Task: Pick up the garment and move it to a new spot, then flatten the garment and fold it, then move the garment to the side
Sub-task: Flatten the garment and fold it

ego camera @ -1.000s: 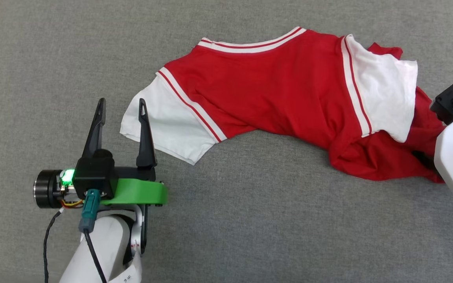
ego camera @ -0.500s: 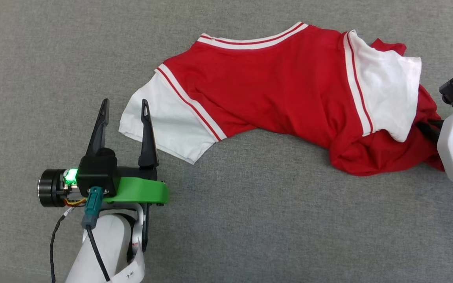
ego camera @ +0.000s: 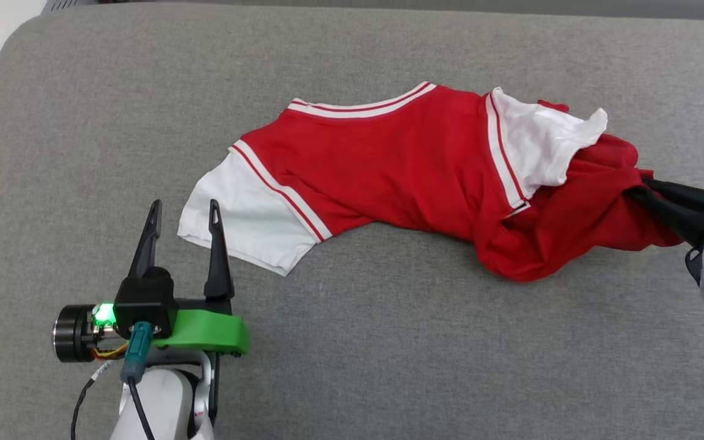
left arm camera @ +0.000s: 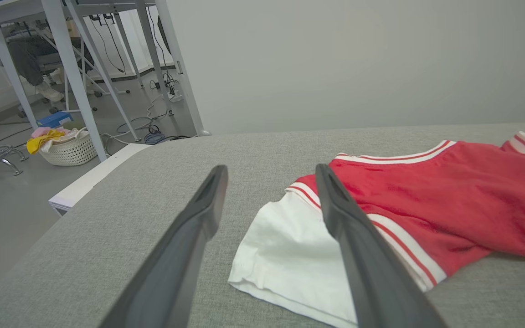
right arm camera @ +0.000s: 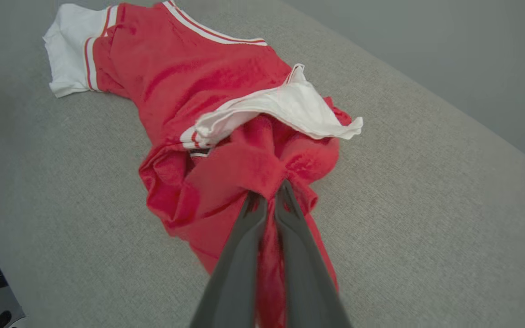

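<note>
The right gripper [right arm camera: 268, 197], open before, now pinches the garment [right arm camera: 208, 86] at its tips. Just beyond them the red cloth [right arm camera: 244, 168] bunches and the white sleeve [right arm camera: 299, 107] crumples.

garment [ego camera: 401, 165]: I see it lying across the middle from 9 to 3 o'clock, red side up.
flat white sleeve [ego camera: 242, 214]: at the 9 o'clock end.
rumpled white sleeve [ego camera: 541, 146]: toward 2 o'clock, folded over bunched red cloth.
right gripper [ego camera: 639, 194]: at 3 o'clock, dark fingers pinched together on that bunched red end.
left gripper [ego camera: 184, 208]: at 8 o'clock, fingers spread, pointing to 12; one finger crosses the flat sleeve's corner, and I cannot tell if it touches.
grey padded surface [ego camera: 388, 354]: under everything.
</note>
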{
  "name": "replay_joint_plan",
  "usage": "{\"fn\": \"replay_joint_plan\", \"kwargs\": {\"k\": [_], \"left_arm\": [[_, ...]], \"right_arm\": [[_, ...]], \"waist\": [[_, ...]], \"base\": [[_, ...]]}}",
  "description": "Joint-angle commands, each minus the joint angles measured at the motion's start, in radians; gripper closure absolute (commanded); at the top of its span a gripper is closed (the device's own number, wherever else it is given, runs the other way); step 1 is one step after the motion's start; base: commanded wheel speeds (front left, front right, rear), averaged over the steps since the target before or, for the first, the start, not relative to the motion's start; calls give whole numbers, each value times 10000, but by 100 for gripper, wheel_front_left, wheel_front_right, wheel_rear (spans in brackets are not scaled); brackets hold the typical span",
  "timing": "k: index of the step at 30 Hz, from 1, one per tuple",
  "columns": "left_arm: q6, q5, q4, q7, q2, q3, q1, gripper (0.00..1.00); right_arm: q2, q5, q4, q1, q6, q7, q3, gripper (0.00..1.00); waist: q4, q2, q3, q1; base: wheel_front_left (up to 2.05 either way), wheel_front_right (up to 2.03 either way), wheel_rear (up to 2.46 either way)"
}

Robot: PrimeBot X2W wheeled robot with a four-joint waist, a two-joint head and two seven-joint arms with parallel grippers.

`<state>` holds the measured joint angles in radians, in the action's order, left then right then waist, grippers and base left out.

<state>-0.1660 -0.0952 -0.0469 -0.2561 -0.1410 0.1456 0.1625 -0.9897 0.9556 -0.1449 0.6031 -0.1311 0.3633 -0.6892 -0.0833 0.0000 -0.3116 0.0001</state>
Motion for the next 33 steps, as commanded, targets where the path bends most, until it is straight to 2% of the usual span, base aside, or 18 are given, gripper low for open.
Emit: {"fn": "replay_joint_plan", "kwargs": {"k": [1,9,13,18,21,25,30,31,32,33], "left_arm": [[63,117,-15,-57,52,-77,-198,0],[202,204,-80,-57,148,-273,-617,0],[251,203,-61,-57,199,-389,-904,0],[284,240,-24,-57,283,-506,-1025,0],[339,266,-30,-57,332,-530,-971,0],[426,337,-70,-57,384,-527,-839,0],[489,405,-130,-57,416,-566,-782,0],[494,416,-137,-57,414,-594,-803,0],[496,425,-142,-57,414,-616,-823,0],[494,445,-148,-57,410,-642,-852,0]], "right_arm": [[-65,41,-228,-316,4,-124,318,100],[223,-343,-1422,-2740,4,-69,2627,100],[840,-761,-1731,-4488,4,205,3813,100],[2044,-1308,-1821,-6826,4,632,5093,100],[2789,-1447,-1630,-7899,4,859,5438,100],[3691,-1540,-665,-8745,4,1004,5510,100],[4099,-1975,615,-8764,4,600,5283,100],[4206,-2040,743,-8660,4,401,5325,69],[4275,-2069,784,-8561,4,230,5383,29],[4289,-2181,773,-8431,4,5,5475,0]], "waist": [[280,0,363,-1],[463,0,836,-1],[611,0,983,-1],[767,0,938,-1],[828,0,845,-1],[852,0,725,-1],[859,0,685,-1],[882,0,701,-1],[896,0,720,-1],[912,0,751,-1]], "base": [[0,0,0],[0,0,0],[0,0,0],[0,0,0],[0,0,0],[0,0,0],[0,0,0],[0,0,0],[0,0,0],[0,0,0]]}}
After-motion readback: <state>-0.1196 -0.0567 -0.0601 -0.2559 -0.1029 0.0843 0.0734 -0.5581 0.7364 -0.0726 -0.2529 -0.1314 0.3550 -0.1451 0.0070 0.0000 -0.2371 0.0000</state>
